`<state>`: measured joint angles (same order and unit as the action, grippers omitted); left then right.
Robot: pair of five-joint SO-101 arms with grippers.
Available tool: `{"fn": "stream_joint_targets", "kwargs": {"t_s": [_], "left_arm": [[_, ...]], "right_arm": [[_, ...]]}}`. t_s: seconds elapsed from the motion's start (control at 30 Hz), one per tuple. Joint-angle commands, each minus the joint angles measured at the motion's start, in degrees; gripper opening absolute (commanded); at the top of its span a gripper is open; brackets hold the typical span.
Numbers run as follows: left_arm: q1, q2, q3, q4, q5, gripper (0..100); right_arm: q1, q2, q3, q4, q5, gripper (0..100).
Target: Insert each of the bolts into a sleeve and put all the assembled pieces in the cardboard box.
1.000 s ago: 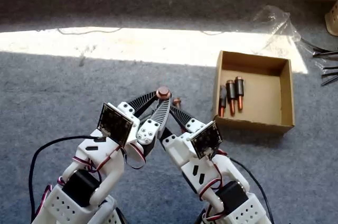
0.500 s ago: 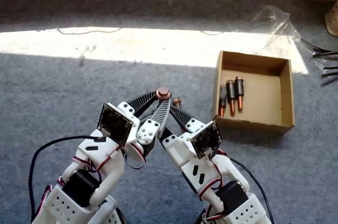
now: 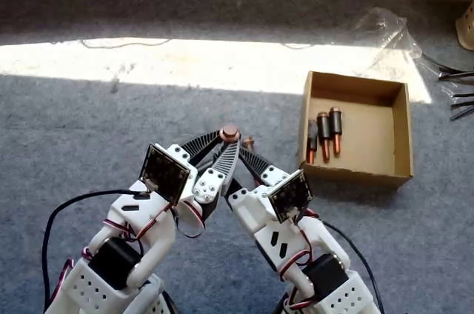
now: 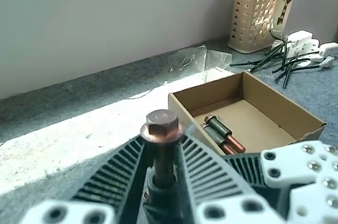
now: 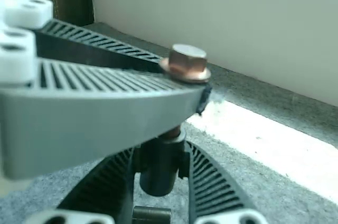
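Observation:
A copper bolt [image 3: 230, 134] stands upright at the middle of the carpet with its hex head up. My left gripper [image 3: 227, 138] is shut on its shank [image 4: 162, 152]. Just below, a dark sleeve [image 5: 157, 168] sits around the shank's lower end, and my right gripper [image 5: 158, 152] is shut on it. The left gripper's fingers [image 5: 105, 84] cross in front of the sleeve in the right wrist view. A cardboard box [image 3: 401, 132] lies to the right and holds three assembled pieces [image 3: 324, 132]. Another copper bolt [image 3: 248, 141] shows just beyond the grippers.
A crumpled clear plastic bag [image 3: 381, 29] lies behind the box. Black ties [image 3: 458, 95] and white parts [image 4: 309, 44] lie at the far right beside a beige holder [image 4: 261, 12]. A sunlit strip [image 3: 148, 62] crosses the grey carpet.
The held bolt and the left gripper have barely moved. The right arm has barely moved.

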<state>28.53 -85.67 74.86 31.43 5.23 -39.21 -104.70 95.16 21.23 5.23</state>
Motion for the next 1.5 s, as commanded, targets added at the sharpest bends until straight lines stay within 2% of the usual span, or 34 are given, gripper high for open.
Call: {"fn": "stream_joint_targets", "kwargs": {"t_s": [0.0, 0.13, 0.2, 0.5, 0.7, 0.9, 1.03, 1.13, 1.2, 1.4, 1.47], "left_arm": [[-0.7, 0.4, -0.2, 0.1, -0.6, 4], [-0.7, 0.4, -0.1, 0.4, -0.4, 17], [-0.7, 0.4, 0.7, 0.1, -0.4, 20], [-0.7, 0.4, 0.6, 0.0, -0.7, 21], [-5.4, 0.4, 0.4, -3.4, -0.4, 22], [-7.3, 0.4, -6.6, -4.0, -0.4, 22], [-8.0, 0.4, -10.8, 1.6, -0.6, 22], [-12.3, 0.4, -13.7, 6.2, -0.6, 22], [-15.3, 0.4, -14.8, 8.2, -0.6, 20], [-21.7, 0.4, -14.7, 10.7, -0.6, 2], [-23.2, 0.4, -14.7, 11.9, -0.6, 1]], "right_arm": [[0.1, -0.6, -0.1, -1.9, 0.0, 0.5], [0.1, -0.6, -0.1, -1.9, 0.0, 0.5], [0.1, -0.6, -0.1, -1.9, 0.0, 0.5], [0.1, -0.6, -0.1, -1.9, 0.0, 0.5], [0.1, -0.6, -0.1, -1.9, 0.0, 0.5], [0.1, -0.6, 0.0, -1.9, 0.0, 0.5], [2.2, -0.6, 0.0, -1.9, 0.0, 0.5], [4.9, -0.6, 0.0, -1.9, 0.0, 0.5], [6.1, -0.6, 0.0, -1.9, 0.0, 0.5], [7.3, -0.6, 0.0, -1.9, 0.0, 0.5], [7.3, -0.6, 0.0, -1.8, 0.0, 0.5]]}}
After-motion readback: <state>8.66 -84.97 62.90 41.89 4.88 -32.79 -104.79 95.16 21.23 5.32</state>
